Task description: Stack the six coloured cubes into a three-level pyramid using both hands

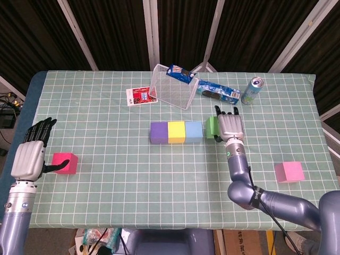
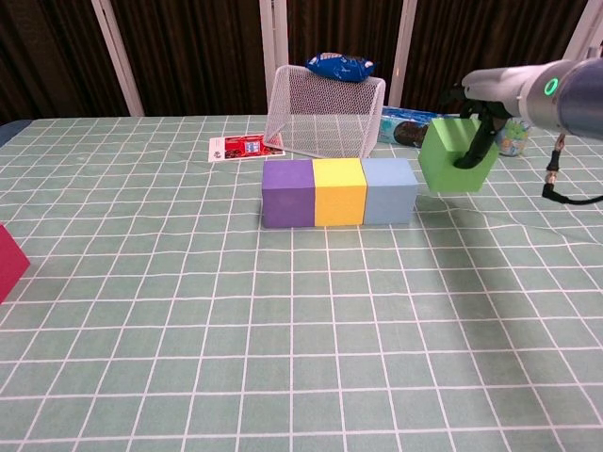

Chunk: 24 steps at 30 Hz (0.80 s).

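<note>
Bench (image 1: 106,202) with green checked cloth

Purple, yellow, blue cube row (image 1: 176,132) just left of the right hand (image 1: 228,126); pink cube (image 1: 289,172) right of it; red cube (image 1: 65,163) below the left hand (image 1: 31,156); basket (image 1: 171,86), can (image 1: 252,90) behind.

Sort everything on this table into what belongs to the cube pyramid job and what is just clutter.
For the job: purple cube, yellow cube, blue cube in a row; green cube held by the right hand; red cube by the left hand; pink cube.

Clutter: wire basket, snack bag, biscuit packet, can, red card.
</note>
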### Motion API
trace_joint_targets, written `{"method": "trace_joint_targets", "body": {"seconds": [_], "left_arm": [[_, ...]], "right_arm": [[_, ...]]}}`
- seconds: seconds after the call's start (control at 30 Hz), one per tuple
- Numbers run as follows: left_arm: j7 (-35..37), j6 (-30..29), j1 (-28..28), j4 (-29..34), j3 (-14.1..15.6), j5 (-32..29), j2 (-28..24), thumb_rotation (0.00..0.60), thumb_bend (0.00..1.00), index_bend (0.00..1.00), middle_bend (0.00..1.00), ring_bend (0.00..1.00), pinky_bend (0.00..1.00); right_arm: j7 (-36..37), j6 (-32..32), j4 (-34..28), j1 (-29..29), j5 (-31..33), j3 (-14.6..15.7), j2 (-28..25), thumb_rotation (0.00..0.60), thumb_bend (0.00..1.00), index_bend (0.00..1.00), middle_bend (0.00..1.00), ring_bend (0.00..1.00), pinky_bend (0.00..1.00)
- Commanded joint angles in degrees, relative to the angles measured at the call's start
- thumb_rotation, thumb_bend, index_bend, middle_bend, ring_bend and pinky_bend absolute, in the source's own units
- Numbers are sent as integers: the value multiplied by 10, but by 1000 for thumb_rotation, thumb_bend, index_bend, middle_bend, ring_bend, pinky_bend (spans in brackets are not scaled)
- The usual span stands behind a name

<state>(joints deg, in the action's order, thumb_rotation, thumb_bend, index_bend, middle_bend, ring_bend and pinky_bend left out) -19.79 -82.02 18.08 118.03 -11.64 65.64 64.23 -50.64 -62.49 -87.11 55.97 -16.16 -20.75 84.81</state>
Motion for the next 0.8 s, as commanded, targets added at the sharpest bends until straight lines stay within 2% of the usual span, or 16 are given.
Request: {"method": "trace_joint_targets", "body": {"seconds": [0.03,0.2,0.4,0.53,0.8], "left_arm": [[2,0,0,1,-1,-1,-1,600,143,0,23,0,49],[9,5,1,1,-4,-9,-6,600,143,0,23,0,49],[25,13,1,7,-7,-12,-14,600,143,0,23,0,49],[39,18,0,11,-8,-13,-22,600,144,0,23,0,49],[65,32,0,15,-9,-18,-35,600,144,0,23,0,49]], "right_arm": [[-42,-19,-12,34,40,-23,-14,600,323,42,448,283,0],[-81,-43,-47,66,86,-42,-30,600,323,42,448,283,0],[-114,-68,-69,99,130,-56,-25,600,323,42,448,283,0],[-134,-92,-76,129,162,-66,-7,600,322,42,448,283,0],[-137,-120,-48,161,179,-67,45,600,324,42,448,283,0]]}}
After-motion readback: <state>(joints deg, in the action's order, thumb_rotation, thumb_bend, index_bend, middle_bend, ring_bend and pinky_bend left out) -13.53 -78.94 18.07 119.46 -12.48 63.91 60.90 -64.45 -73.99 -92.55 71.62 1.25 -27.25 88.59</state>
